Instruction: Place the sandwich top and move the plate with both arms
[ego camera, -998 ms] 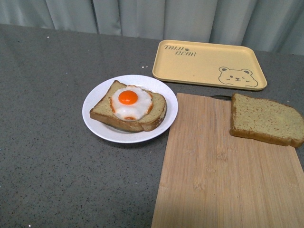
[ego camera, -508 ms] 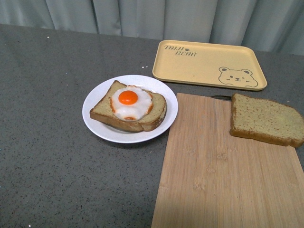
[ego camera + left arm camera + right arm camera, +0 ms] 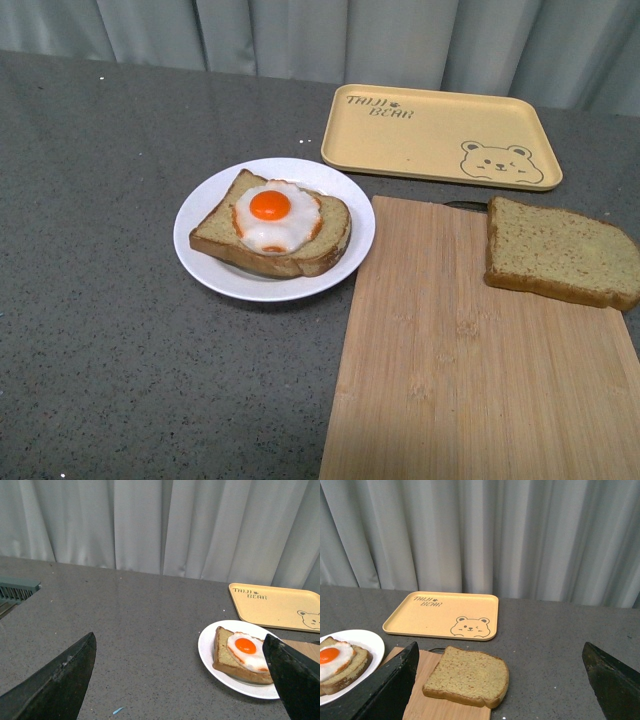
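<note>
- Nothing has moved since the earlier front views. The sandwich top (image 3: 560, 250) lies on the far right corner of the wooden board (image 3: 450, 360), and the plate (image 3: 250, 287) sits just beside the board's left edge.
- The board's near end is cut off.
- The left gripper (image 3: 177, 642) and the right gripper (image 3: 500, 647) are spread wide and empty, with only their dark fingertips showing.
- The plate is round and glossy white. It carries the egg-topped slice (image 3: 300, 250).

Only one bit of writing out here: the yellow tray (image 3: 440, 135) carries dark lettering (image 3: 378, 106) in its far left corner, in two lines. The top word looks like "TAIJI" with a small paw print after it, and "BEAR" sits below.
</note>
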Robot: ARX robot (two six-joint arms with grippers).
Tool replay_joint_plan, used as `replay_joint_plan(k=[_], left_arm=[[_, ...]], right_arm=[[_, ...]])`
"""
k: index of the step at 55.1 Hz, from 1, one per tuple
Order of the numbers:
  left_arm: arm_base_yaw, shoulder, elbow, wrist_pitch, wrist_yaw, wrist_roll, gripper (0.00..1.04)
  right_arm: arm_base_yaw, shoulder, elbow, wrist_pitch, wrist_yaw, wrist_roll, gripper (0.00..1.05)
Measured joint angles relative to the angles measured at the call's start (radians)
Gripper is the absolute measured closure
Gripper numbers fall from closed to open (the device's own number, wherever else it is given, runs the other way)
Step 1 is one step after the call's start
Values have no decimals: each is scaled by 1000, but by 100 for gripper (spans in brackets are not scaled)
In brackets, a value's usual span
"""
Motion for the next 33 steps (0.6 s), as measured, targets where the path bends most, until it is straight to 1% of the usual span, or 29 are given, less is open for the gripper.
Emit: replay_joint_plan(k=[29,32,33], left_arm=[[0,0,0,0,0,0,7],[0,0,0,0,1,0,7],[0,0,0,0,1,0,7]], right_arm=[[2,1,0,1,8,-1,9],[64,37,0,46,205,-68,9],[95,61,3,59,301,-100,9]])
